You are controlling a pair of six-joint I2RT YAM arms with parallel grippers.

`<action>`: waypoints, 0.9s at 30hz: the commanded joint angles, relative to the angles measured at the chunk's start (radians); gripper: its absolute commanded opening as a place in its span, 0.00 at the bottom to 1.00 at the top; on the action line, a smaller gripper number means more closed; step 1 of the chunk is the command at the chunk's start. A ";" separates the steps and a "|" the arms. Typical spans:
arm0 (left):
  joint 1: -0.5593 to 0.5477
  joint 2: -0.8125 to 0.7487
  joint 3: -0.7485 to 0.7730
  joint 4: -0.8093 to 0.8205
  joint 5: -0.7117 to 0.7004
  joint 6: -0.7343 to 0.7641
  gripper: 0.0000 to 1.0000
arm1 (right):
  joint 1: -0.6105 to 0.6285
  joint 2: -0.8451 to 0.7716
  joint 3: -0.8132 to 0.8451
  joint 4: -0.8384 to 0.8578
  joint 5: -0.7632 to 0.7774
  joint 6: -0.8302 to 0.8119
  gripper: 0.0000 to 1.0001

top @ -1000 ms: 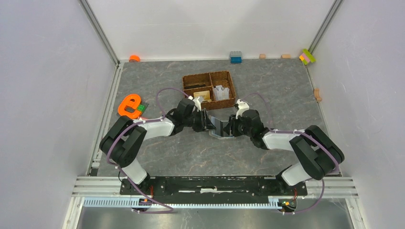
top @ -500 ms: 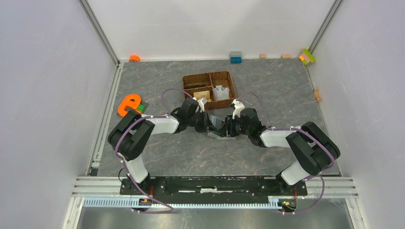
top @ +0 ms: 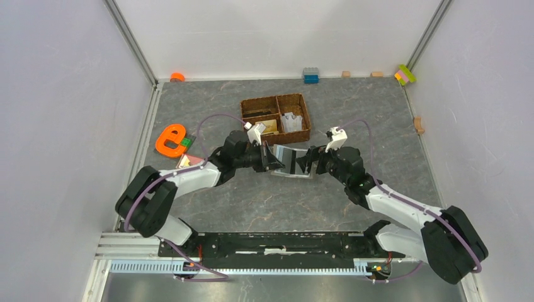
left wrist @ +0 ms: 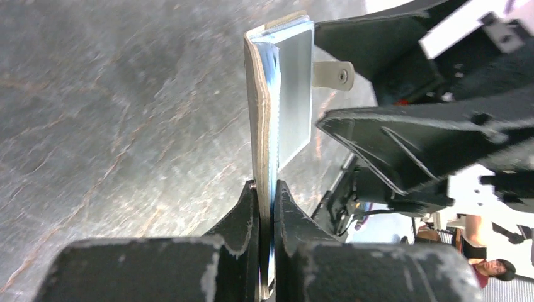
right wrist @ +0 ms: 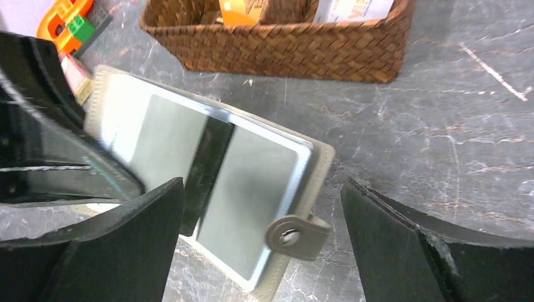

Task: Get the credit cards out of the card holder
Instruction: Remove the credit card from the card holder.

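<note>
Grey marbled table (top: 378, 119): woven basket (top: 272, 98) far centre, orange toy (top: 169, 139) left, blue block (top: 310, 75) far edge.

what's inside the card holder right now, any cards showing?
Card holder is open: two silvery inside faces, a dark band between them, snap tab. No card shows. The left gripper clamps one edge, covering it; sleeve contents hidden.

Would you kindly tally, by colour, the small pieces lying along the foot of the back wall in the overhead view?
Orange piece: 1
Blue block: 1
Tan blocks: 2
Multicoloured stack: 1
Total: 5
</note>
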 commanded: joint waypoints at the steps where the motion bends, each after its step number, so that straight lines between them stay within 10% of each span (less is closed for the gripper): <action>1: 0.013 -0.076 -0.051 0.233 0.081 -0.064 0.02 | -0.027 -0.047 -0.009 -0.009 0.041 0.008 0.98; 11: 0.048 -0.149 -0.142 0.389 0.074 -0.122 0.02 | -0.100 -0.172 -0.058 0.053 -0.110 0.031 0.97; 18: 0.051 -0.105 -0.122 0.352 0.068 -0.115 0.02 | -0.099 -0.276 -0.108 0.221 -0.298 -0.005 0.69; 27: 0.050 -0.105 -0.101 0.277 0.042 -0.083 0.02 | -0.099 -0.308 -0.113 0.280 -0.392 -0.021 0.64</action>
